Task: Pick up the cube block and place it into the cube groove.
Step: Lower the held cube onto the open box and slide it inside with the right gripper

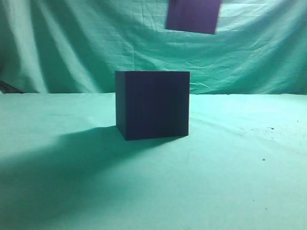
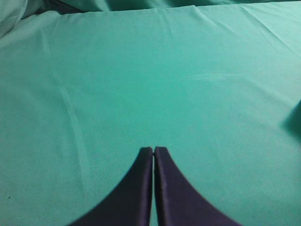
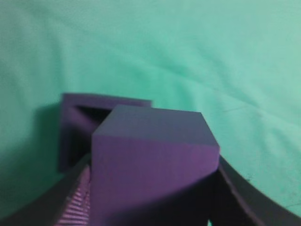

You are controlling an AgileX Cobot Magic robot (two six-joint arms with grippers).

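Note:
The cube groove (image 1: 152, 104) is a large dark navy box standing on the green cloth at mid-table. The cube block (image 1: 193, 16) hangs high in the air at the top edge of the exterior view, above and a little right of the box. In the right wrist view my right gripper (image 3: 153, 188) is shut on the purple cube block (image 3: 153, 160), and the groove's open top (image 3: 82, 127) shows below and to the left of it. My left gripper (image 2: 154, 150) is shut and empty over bare cloth.
Green cloth (image 1: 240, 182) covers the table and hangs as a backdrop (image 1: 72, 43). The box casts a shadow toward the left front (image 1: 72, 153).

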